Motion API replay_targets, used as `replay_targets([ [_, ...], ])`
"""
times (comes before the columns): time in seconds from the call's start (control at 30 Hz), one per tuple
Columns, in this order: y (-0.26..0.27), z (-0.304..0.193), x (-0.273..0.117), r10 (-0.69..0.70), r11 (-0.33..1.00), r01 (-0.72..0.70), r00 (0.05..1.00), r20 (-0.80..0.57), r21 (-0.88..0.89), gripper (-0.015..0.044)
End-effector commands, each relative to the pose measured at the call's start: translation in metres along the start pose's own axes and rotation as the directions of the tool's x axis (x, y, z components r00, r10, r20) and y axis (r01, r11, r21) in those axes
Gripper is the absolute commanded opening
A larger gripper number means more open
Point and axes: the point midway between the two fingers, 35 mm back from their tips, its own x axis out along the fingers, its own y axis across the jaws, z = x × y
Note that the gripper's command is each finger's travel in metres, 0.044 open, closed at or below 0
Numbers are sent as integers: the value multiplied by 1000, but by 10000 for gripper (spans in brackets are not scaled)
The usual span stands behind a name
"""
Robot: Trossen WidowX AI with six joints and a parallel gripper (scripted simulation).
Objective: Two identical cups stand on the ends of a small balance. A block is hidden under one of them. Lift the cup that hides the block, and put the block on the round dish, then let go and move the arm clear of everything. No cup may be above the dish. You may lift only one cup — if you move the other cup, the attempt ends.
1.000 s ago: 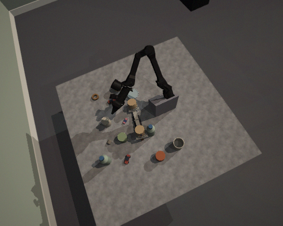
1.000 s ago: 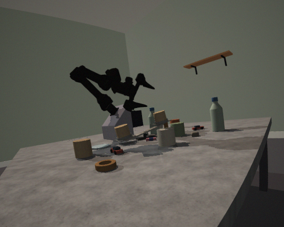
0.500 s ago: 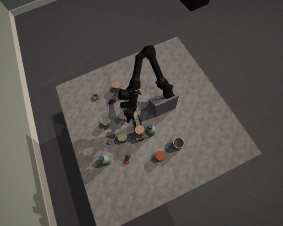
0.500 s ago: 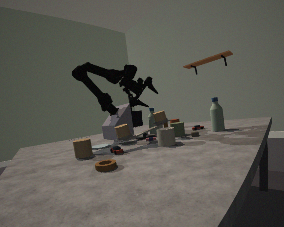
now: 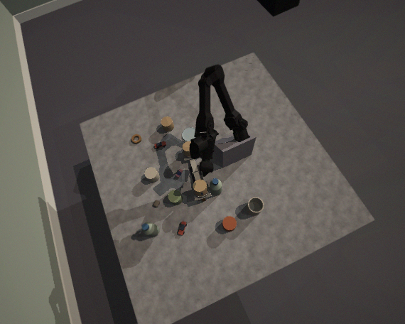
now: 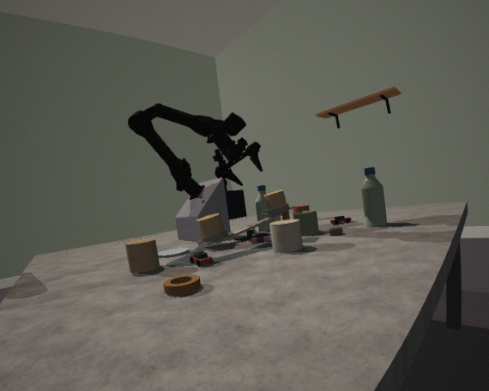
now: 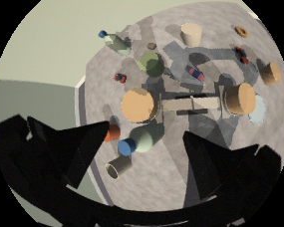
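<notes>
Orange-tan: two like cups, one at each end of the balance (image 5: pixel 195 171) (image 6: pixel 253 226) (image 7: pixel 181 104). Beam tilted. Raised cup (image 5: pixel 200 187) (image 6: pixel 275 201) (image 7: pixel 139 105) at the end near a green bottle with a blue cap (image 5: pixel 216 187) (image 6: pixel 262 210) (image 7: pixel 141 139); lowered cup (image 5: pixel 187 149) (image 6: pixel 211 225) (image 7: pixel 240 99) at the end beside the round dish (image 5: pixel 189 134) (image 6: pixel 174 252) (image 7: pixel 257 110). Both cups lean with the beam in the exterior view. Dish: pale, flat on the desk (image 5: pixel 281 185) (image 6: pixel 241 317), no cup above it. End effector (image 6: pixel 250 177) (image 7: pixel 147 129): fingers wide apart, nothing between them, above the balance. Block: not visible; which cup covers it, cannot tell. Olive-green cylinder (image 5: pixel 175 197) (image 6: pixel 306 222) (image 7: pixel 150 64) near the raised end; cream cylinder (image 5: pixel 151 175) (image 6: pixel 286 236) (image 7: pixel 191 35) stands apart from the beam.
</notes>
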Motion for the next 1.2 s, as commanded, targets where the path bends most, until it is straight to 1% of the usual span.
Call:
replay_targets([
  [0.0,-11,-21,-8,-99,993,101,994,41,-68,440],
  [0.17,-20,-34,-20,-171,973,187,978,118,-137,440],
  [0.37,-29,-43,-36,-223,938,277,943,246,-211,440],
  [0.53,-36,-45,-51,-230,903,340,900,371,-264,440],
  [0.73,-38,-45,-69,-196,865,392,838,509,-313,440],
  [1.0,-39,-45,-69,-197,861,396,837,511,-318,440],
  [1.17,-42,-36,-62,-255,800,447,857,448,-400,440],
])
